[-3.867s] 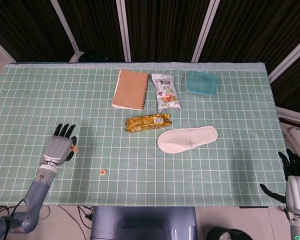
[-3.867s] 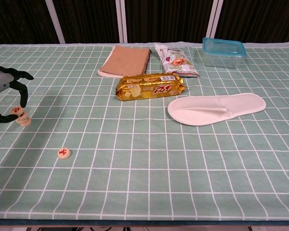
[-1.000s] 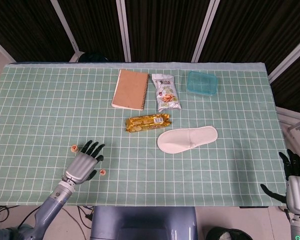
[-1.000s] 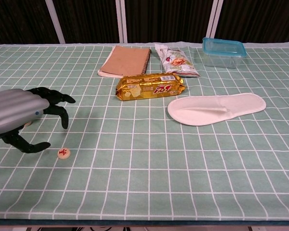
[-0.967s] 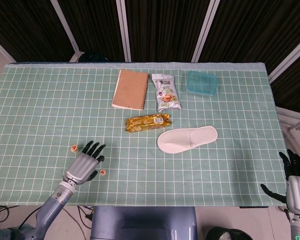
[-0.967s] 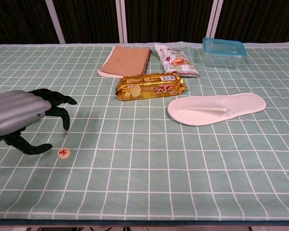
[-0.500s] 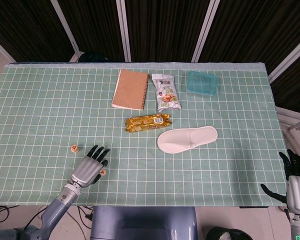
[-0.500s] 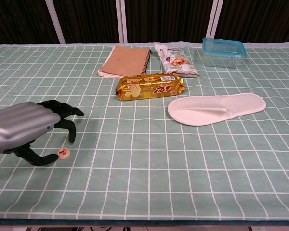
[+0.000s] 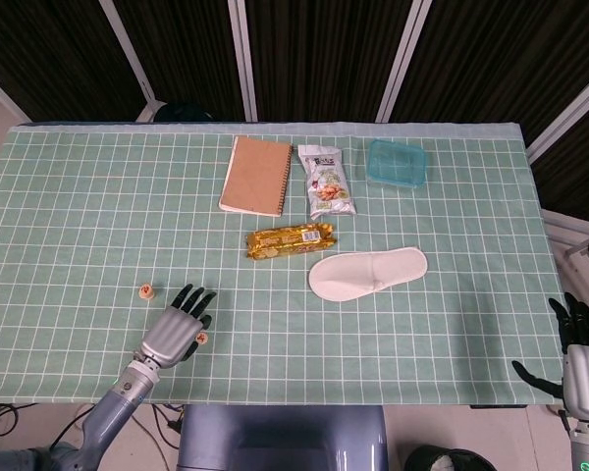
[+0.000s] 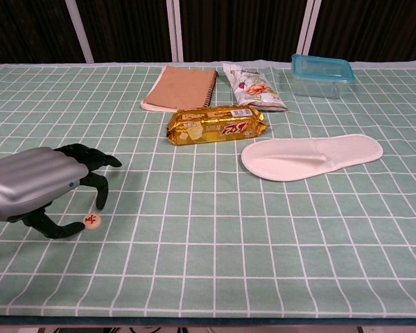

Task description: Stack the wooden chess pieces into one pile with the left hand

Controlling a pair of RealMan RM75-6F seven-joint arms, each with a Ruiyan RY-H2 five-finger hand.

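The left hand (image 10: 35, 186) hovers with curled, spread fingers around the loose chess piece (image 10: 91, 221), thumb tip looks to be touching it but I can't swear it's gripped. The little pile (image 9: 147, 290) sits just beyond, up-left of that hand; the right hand (image 9: 581, 345) hangs open, way off the far side.

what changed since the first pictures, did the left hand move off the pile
Yes. The left hand let go of the small stack of chess pieces and moved right and toward the near edge, now hovering with spread fingers at the lone chess piece, not yet gripping it. The stack, lone piece, notebook, slipper and right hand stayed put.
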